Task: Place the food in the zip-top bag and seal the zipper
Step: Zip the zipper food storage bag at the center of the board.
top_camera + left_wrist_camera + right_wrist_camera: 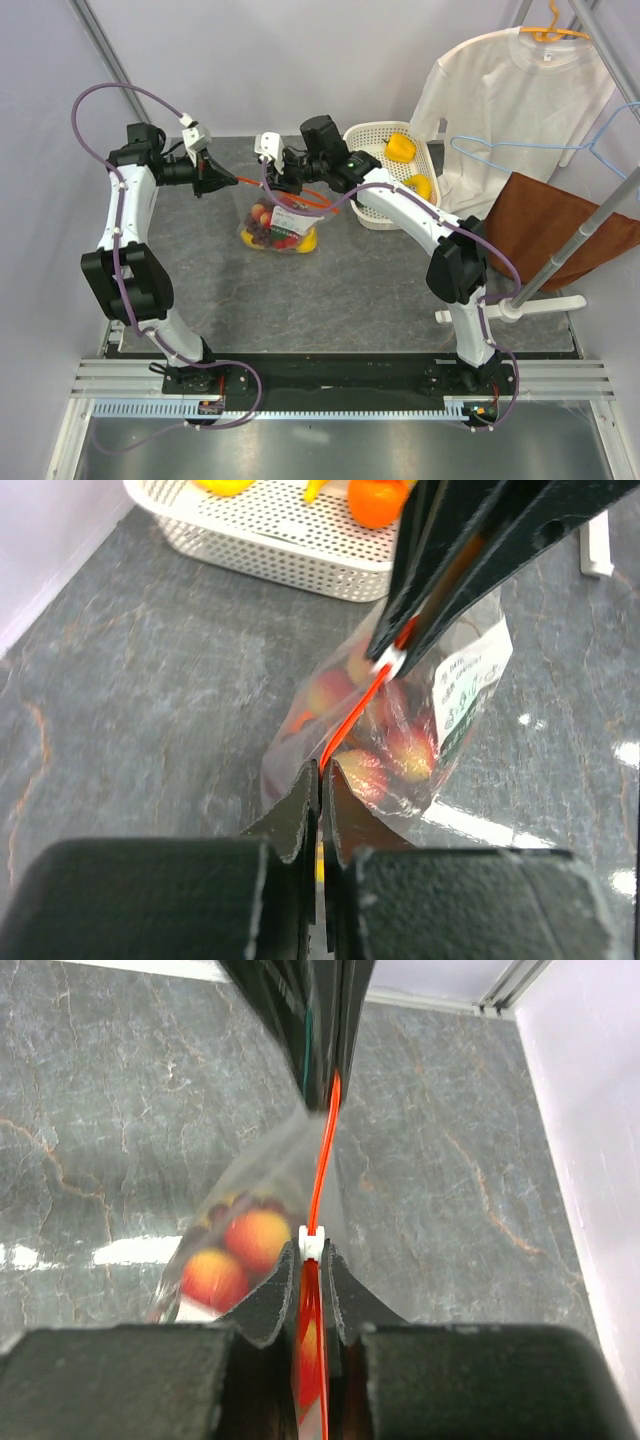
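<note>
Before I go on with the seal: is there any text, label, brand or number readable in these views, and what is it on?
Small white label on the clear crinkly plastic zip-top bag: several lines of green print, too blurred to read.
No other words, numbers or signs show in any view.

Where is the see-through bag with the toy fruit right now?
In the top view, the zip-top bag is mid-table, left of the white basket, strung by its zipper between the left gripper and right gripper.
</note>
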Tool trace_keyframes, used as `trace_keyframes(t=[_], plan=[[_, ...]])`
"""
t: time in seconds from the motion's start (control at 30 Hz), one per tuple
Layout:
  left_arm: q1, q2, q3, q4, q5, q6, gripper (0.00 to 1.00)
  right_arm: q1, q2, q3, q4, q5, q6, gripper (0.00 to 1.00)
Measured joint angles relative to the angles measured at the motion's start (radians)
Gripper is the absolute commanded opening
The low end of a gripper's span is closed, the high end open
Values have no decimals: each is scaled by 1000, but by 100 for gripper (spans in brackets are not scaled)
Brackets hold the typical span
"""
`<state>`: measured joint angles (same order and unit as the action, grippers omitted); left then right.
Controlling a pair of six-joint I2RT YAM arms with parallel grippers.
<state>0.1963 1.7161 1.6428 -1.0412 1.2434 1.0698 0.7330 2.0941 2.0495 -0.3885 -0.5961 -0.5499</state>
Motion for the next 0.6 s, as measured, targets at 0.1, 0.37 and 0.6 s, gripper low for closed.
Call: trace_keyframes(t=[0.1, 0.37, 0.6], plan=[[36, 3, 1, 20, 0, -47, 2, -7, -3, -3, -24, 0, -1, 0], [78, 12, 2, 57, -6, -97, 2, -63, -78, -93, -135, 11, -51, 0], [79, 29, 2, 80, -9, -116, 2, -122, -174, -185, -243, 29, -114, 0]])
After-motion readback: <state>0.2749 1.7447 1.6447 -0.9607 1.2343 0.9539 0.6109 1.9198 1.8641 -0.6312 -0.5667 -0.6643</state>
